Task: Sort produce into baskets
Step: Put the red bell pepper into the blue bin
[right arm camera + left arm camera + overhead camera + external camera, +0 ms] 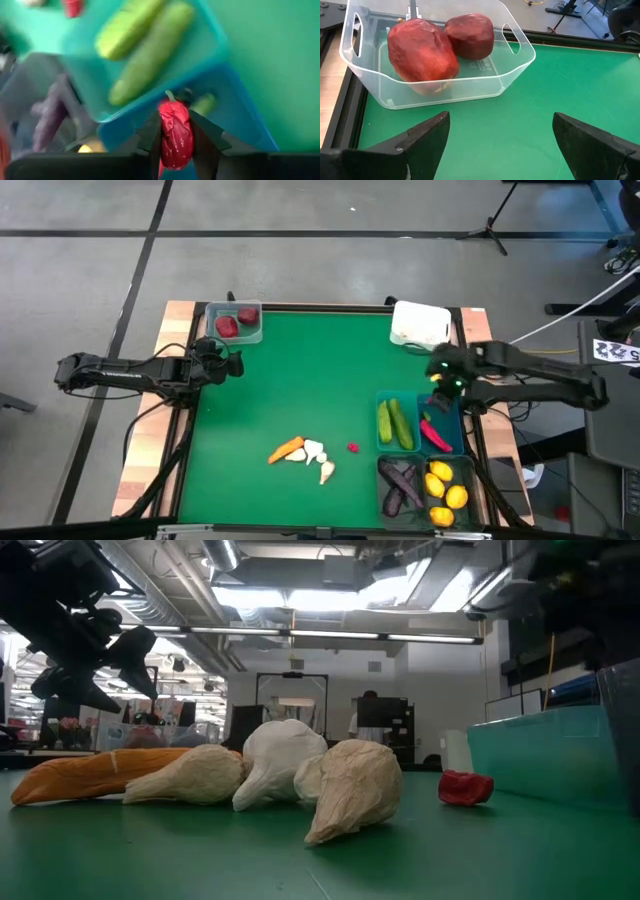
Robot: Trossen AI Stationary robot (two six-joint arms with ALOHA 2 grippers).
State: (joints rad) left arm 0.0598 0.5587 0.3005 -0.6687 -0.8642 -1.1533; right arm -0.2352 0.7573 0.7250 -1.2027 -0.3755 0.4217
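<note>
While a red pepper [175, 134] sat clamped between the fingers of the right gripper [175, 140], it hung over the teal-blue bin [235, 107] that already held another red pepper [434, 434]. Just beside that bin stood a second teal-blue bin [383, 402] with two green cucumbers [394, 422], and past those two, near the desk's [320, 380] edge, stood two dark bins, one with purple eggplants [400, 483], the other with yellow lemons [444, 488]. A white bin [420, 324] lay on the other side of the right gripper. Well apart from the teal-blue bins, out on the green, an orange carrot [286, 449] touched four white garlic pieces [316, 457], with a small red piece [353, 447] near them. Farthest off, the left gripper [497, 140] hung with fingers wide apart before the clear bin [517, 70] holding two dark red round fruits [422, 50]
</note>
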